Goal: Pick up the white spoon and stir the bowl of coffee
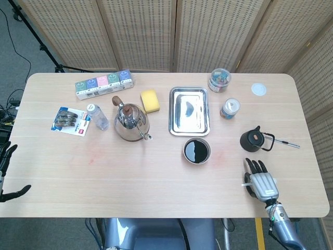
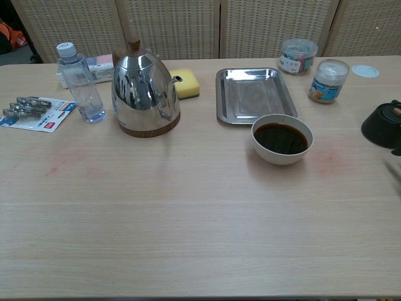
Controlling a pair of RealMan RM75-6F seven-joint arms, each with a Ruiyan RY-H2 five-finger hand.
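Tabletop with one bowl of coffee (image 1: 196,150) and two hands.
Right hand (image 1: 261,182) flat, fingers spread, holding the white spoon, near one black teapot (image 1: 253,139); left hand (image 1: 6,172) off-table, released. One steel kettle (image 1: 130,121), one tray (image 1: 189,111), two jars; spoon partly hidden.

- The right hand (image 1: 261,183) lies flat over the table's near right edge, back up, fingers spread, holding the white spoon.
- The left hand (image 1: 6,174) hangs off the left edge, fingers apart, empty.
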